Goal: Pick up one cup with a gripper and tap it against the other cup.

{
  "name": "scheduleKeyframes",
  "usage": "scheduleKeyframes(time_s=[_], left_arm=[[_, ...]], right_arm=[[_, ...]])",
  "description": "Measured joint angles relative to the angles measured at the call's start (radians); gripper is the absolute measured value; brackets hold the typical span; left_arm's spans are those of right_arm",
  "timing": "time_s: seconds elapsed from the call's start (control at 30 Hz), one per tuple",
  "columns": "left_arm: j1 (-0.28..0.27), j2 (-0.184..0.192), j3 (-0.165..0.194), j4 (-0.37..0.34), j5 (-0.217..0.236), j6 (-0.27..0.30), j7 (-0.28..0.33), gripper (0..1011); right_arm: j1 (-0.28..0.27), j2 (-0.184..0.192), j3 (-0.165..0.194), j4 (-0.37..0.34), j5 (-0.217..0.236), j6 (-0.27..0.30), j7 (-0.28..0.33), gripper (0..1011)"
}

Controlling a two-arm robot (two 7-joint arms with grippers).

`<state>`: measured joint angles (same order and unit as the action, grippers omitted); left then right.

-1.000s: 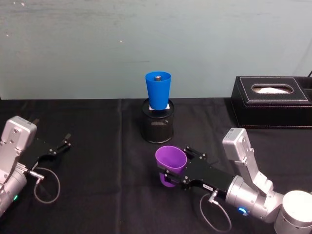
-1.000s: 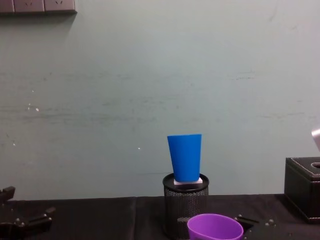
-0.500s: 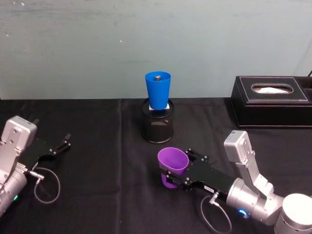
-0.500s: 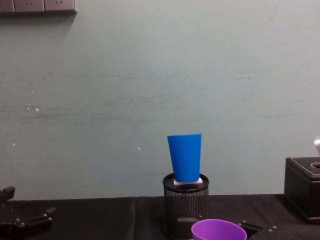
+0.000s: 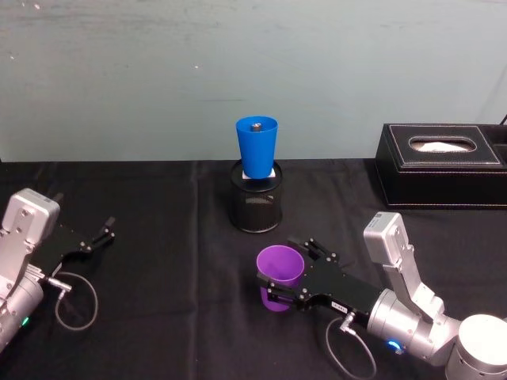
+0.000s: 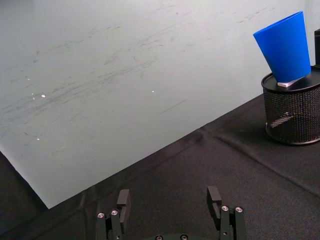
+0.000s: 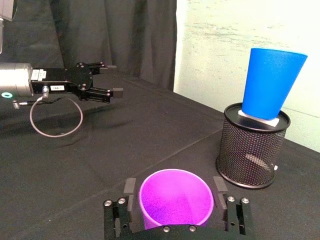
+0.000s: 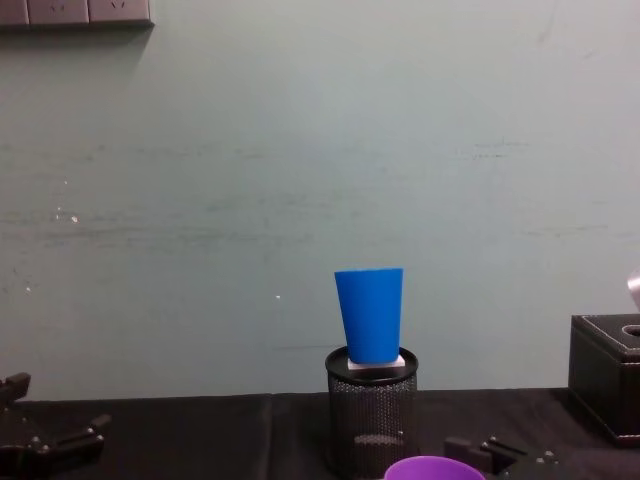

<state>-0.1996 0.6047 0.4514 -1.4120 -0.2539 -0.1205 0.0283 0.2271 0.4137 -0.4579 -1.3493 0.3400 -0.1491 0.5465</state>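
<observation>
The purple cup (image 5: 279, 269) stands upright on the black cloth, in front of the blue cup. My right gripper (image 5: 283, 271) reaches in low from the right. Its fingers straddle the purple cup (image 7: 176, 197). In the right wrist view the right gripper (image 7: 174, 185) is open, its fingertips (image 7: 130, 186) just outside the rim. The blue cup (image 5: 256, 146) (image 8: 369, 315) (image 7: 270, 82) sits on a black mesh pen holder (image 5: 255, 207) at the table's back centre. The purple rim (image 8: 430, 468) just shows in the chest view. My left gripper (image 6: 169, 200) (image 5: 99, 236) rests open at the far left.
A black tissue box (image 5: 444, 166) stands at the back right by the wall. A grey cable loop (image 5: 75, 301) lies beside my left arm. Bare black cloth lies between the left gripper and the cups.
The purple cup has sunk lower, almost out of the chest view's bottom edge. The right gripper came down with it. The left arm and the blue cup have not moved.
</observation>
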Motion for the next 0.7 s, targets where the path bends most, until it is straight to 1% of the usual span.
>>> scheduleKeyframes(time_s=[0.13, 0.3, 0.5, 0.6, 0.7], left_arm=[[0.000, 0.000, 0.000, 0.000, 0.000, 0.000, 0.000, 1000], [0.000, 0.000, 0.000, 0.000, 0.000, 0.000, 0.000, 1000], [0.000, 0.000, 0.000, 0.000, 0.000, 0.000, 0.000, 1000], [0.000, 0.000, 0.000, 0.000, 0.000, 0.000, 0.000, 1000], [0.000, 0.000, 0.000, 0.000, 0.000, 0.000, 0.000, 1000]], right_arm=[[0.000, 0.000, 0.000, 0.000, 0.000, 0.000, 0.000, 1000], [-0.001, 0.001, 0.001, -0.008, -0.001, -0.003, -0.001, 1003], [-0.020, 0.005, 0.029, -0.062, -0.002, -0.031, -0.016, 1003], [-0.038, 0.007, 0.055, -0.109, 0.005, -0.048, -0.032, 1002], [-0.051, 0.007, 0.075, -0.135, 0.005, -0.052, -0.055, 1003]])
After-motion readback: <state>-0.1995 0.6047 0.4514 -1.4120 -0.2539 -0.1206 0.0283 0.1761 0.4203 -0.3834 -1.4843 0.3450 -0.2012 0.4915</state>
